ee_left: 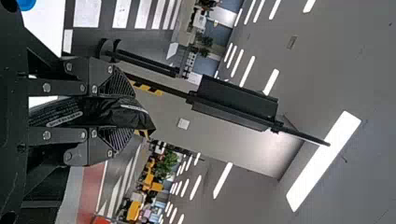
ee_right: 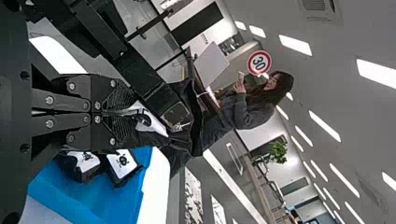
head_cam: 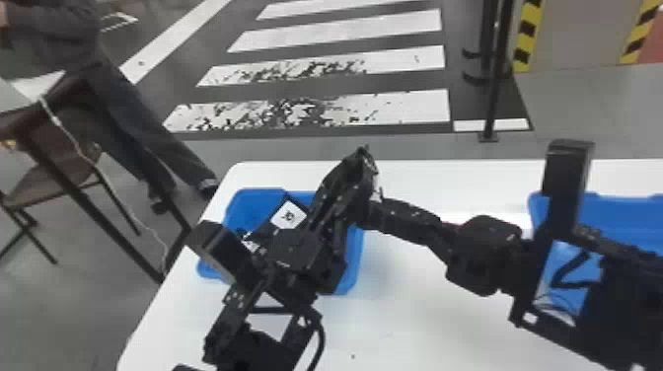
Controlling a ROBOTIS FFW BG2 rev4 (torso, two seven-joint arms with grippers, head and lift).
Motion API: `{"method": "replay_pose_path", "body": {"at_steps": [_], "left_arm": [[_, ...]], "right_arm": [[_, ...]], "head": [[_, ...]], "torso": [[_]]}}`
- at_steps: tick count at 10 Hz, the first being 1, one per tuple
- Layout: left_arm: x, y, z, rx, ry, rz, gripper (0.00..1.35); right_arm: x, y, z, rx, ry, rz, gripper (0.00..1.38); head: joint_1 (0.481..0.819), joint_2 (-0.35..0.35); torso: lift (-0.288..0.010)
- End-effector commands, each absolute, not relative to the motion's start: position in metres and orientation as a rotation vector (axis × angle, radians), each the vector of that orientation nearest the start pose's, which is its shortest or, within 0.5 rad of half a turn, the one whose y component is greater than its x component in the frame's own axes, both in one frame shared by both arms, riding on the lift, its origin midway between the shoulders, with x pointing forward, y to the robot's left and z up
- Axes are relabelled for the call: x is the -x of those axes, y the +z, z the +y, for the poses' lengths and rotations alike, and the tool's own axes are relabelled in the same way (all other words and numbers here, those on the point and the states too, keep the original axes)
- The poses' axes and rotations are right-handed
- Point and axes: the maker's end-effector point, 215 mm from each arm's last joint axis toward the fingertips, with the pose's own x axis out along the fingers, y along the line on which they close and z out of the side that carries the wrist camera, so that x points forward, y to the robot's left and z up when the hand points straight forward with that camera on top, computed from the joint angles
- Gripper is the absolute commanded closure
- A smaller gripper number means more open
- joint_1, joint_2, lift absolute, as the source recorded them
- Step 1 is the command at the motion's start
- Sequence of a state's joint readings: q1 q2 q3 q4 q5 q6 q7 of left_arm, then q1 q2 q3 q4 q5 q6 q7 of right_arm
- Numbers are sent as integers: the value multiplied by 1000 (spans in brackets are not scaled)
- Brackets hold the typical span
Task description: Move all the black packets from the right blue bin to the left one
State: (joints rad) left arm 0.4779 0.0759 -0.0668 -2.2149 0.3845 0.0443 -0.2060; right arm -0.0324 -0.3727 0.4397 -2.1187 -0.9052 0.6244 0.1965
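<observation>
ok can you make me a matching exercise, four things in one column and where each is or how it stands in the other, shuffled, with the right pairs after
Things
1. left gripper
2. two white-labelled packets
3. right blue bin
4. table

Places and states
A. white, with both blue bins on it
B. partly hidden behind the right arm
C. closed on a black packet
D. in the left blue bin

Right pairs
1-C
2-D
3-B
4-A

White table (head_cam: 409,325); striped floor (head_cam: 409,106) beyond; chair (head_cam: 54,183) left; black post (head_cam: 492,98); round red-rimmed sign (ee_right: 259,62).
</observation>
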Motion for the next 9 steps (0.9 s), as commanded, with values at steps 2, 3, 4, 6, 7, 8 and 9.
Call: {"method": "replay_pose_path", "body": {"at_steps": [2, 3, 4, 6, 7, 8, 9], "left_arm": [[-440, -224, 152, 346, -319, -167, 1211], [-443, -217, 153, 340, -310, -188, 1211], [-452, -205, 166, 287, -269, -225, 1211], [-504, -219, 232, 69, -103, -265, 1211], [-524, -233, 279, -34, 8, -256, 1211], [-532, -250, 328, -148, 119, -221, 1211], [-534, -278, 366, -218, 190, -162, 1211]], "right_arm": [[-419, -255, 67, -454, 1035, 335, 1185], [-433, -256, 67, -527, 1056, 324, 1038], [-447, -259, 62, -564, 1063, 306, 585], [-460, -257, 28, -625, 1003, 267, 61], [-466, -258, 13, -641, 967, 252, 142], [-472, -254, 1, -644, 945, 231, 165], [-480, -249, -12, -644, 922, 208, 163]], "head": [[695, 279], [695, 280], [695, 284], [671, 286], [661, 287], [647, 300], [638, 327]], "torso": [[-140], [-140], [-140], [-140], [-140], [-140], [-140]]}}
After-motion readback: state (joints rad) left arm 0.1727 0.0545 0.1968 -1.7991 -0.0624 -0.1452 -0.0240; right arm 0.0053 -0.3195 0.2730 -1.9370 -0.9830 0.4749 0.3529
